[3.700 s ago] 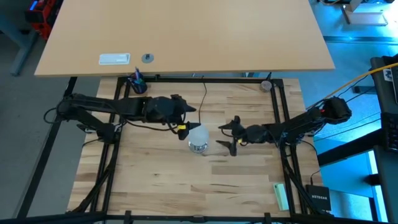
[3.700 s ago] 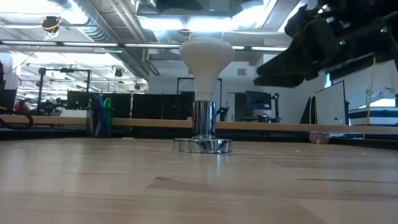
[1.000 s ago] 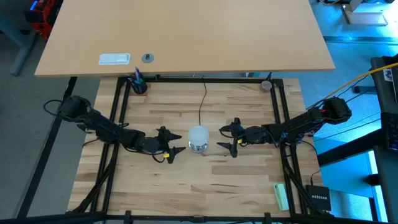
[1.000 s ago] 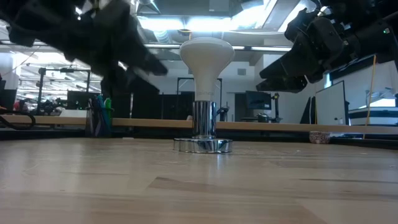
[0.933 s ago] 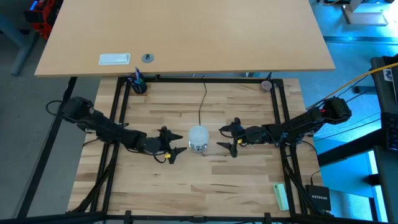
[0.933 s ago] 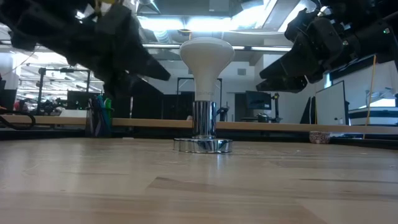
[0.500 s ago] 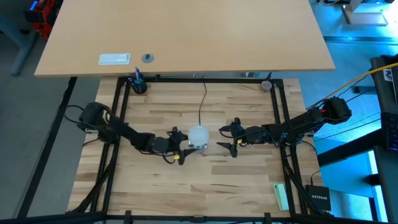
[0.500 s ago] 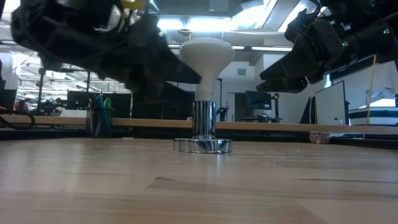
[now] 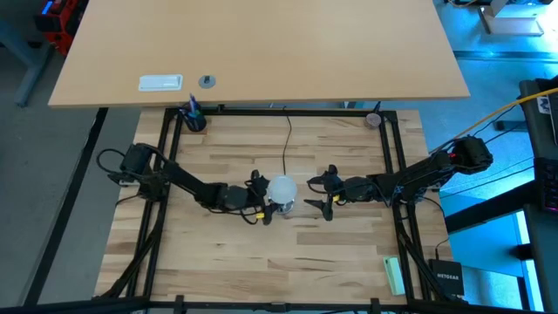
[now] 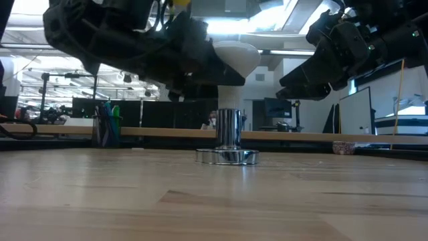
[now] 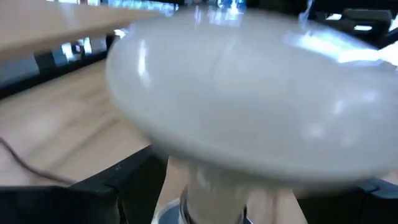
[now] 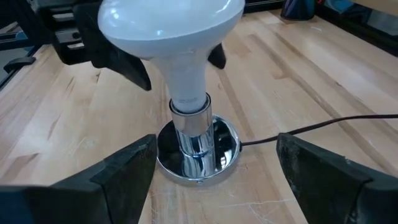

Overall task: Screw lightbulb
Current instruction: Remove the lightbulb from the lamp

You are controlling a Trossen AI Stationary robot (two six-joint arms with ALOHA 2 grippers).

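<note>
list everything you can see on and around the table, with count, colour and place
frosted white lightbulb: one, white, upright in the socket at table centre
round silver metal socket: one, silver, on the wood table, thin black cord running to the far edge
wooden slat table: one, light wood, inside a black frame
dark cup of pens: one, dark, far left corner
pale green block: one, near right corner
white flat label: one, on the tan board beyond the table
left gripper: one, black, fingers open on either side of the lightbulb
right gripper: one, black, open, right of the lightbulb, apart from it
</note>
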